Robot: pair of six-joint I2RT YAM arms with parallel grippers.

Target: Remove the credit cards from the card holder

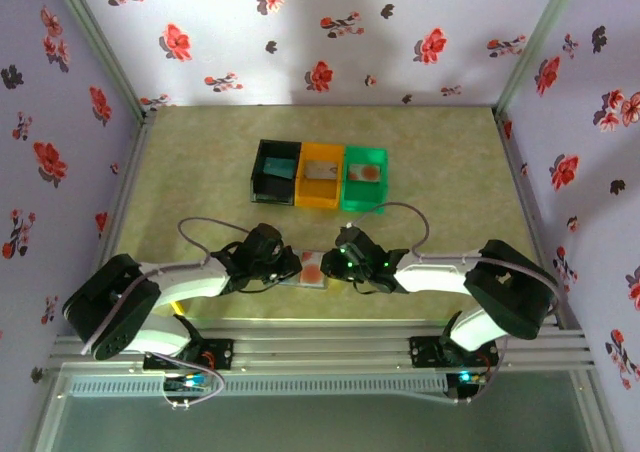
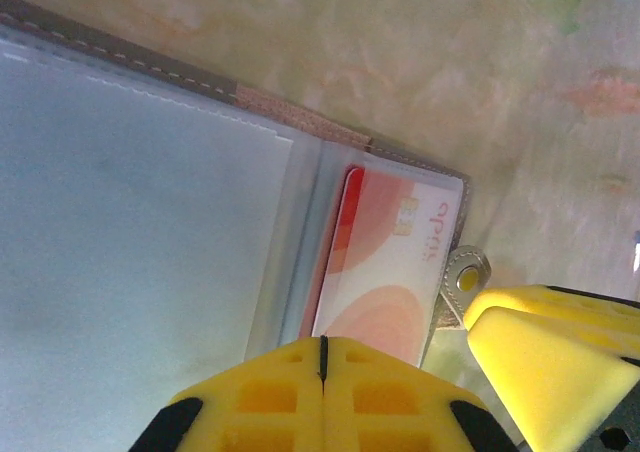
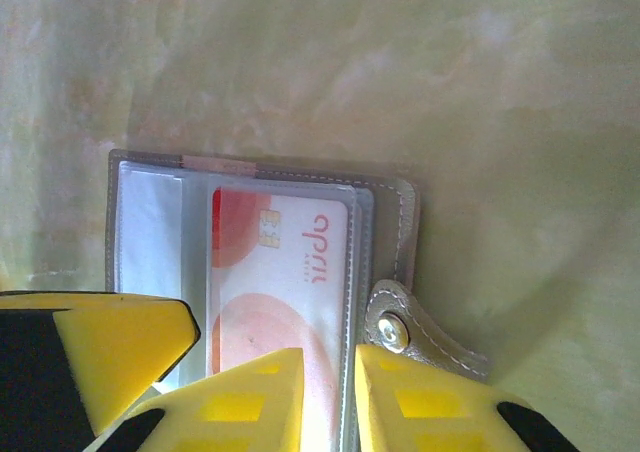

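Left jaws: sitting clenched, apparently pinning card holder (image 3: 400, 212).
Right jaws: hovering narrowly parted over pale card (image 3: 290, 262).
Risk: card sticking in sleeve, jaws slipping off, holder dragging along.

Left pincer (image 1: 290, 264) and right pincer (image 1: 338, 264) nearly tip to tip.
The left pincer's yellow fingers (image 2: 270, 392) are pressed flat together. Just to its right, the right pincer's jaws stand a narrow gap apart. The left arm (image 1: 185, 280) and right arm (image 1: 440, 272) fold inward behind them.
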